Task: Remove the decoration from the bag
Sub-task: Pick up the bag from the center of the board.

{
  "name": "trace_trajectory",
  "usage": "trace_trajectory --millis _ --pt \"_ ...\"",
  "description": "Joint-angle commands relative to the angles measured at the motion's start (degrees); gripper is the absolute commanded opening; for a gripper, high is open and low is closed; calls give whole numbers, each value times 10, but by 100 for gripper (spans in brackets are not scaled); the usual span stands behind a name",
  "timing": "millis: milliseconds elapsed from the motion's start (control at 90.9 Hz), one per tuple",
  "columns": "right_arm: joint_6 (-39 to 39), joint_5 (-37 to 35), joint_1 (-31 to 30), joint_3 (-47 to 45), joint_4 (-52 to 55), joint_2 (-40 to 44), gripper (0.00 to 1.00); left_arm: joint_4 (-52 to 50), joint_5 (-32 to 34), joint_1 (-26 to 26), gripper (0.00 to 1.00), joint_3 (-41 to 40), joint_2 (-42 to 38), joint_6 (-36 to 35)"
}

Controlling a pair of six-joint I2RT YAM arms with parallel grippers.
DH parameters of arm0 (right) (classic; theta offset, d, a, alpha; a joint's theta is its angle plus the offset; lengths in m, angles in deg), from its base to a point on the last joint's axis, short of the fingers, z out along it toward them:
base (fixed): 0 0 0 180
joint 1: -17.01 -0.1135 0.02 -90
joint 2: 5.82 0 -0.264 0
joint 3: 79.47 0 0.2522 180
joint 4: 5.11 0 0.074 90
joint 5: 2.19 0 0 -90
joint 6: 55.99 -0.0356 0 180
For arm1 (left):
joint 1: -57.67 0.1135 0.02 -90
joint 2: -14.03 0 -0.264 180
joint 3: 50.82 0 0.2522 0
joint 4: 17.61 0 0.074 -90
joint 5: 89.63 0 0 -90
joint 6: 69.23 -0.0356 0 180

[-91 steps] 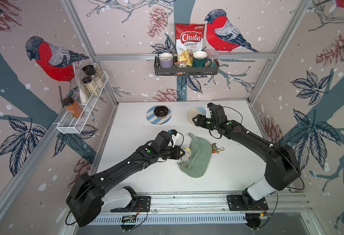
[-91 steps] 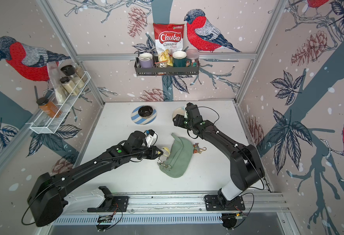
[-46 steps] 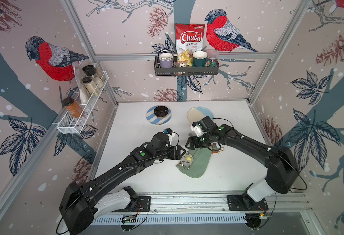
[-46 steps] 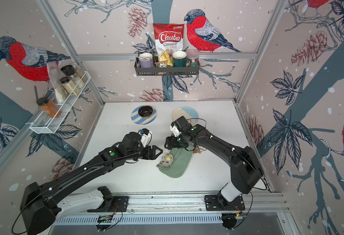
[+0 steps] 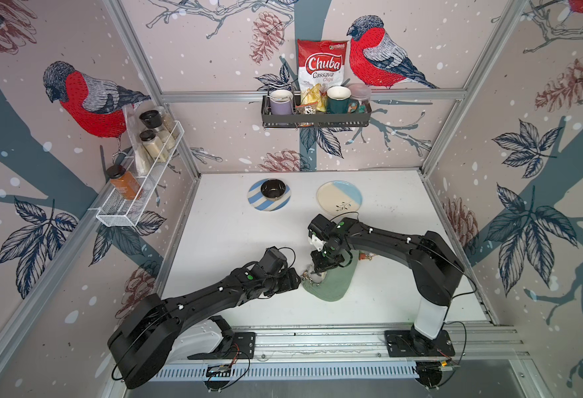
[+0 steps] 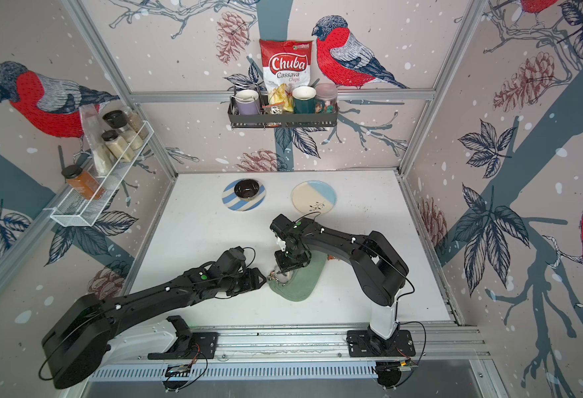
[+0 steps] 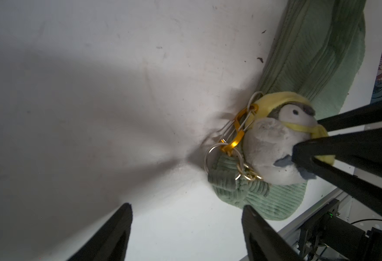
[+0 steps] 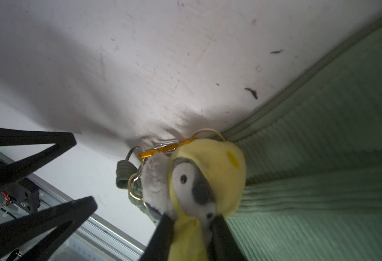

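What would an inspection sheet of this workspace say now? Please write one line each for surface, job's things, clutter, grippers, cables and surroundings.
Surface: white table, scuffed, small dark specks near the bag.
Job's things: green bag lies flat; penguin plush at its end, clipped by orange carabiner to the bag's rings.
Clutter: black bowl on striped plate; cream-blue plate, apart from the bag.
Grippers: right gripper shut on the penguin plush; left gripper open, beside the bag, holding nothing.
Cables: black cable loops at the left wrist; nothing snagged.
Surroundings: black shelf with mugs and chips; wire rack with spice jars.
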State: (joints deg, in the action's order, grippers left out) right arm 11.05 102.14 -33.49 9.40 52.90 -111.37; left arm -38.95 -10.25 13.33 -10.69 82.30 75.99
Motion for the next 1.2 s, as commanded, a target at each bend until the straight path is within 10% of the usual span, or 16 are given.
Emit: trace_trajectory --millis 0,1188 --pt "-20 28 11 10 -44 26 6 128 -26 0 77 -12 14 40" --pt "-12 286 77 -47 -190 280 0 549 -116 87 56 3 145 18"
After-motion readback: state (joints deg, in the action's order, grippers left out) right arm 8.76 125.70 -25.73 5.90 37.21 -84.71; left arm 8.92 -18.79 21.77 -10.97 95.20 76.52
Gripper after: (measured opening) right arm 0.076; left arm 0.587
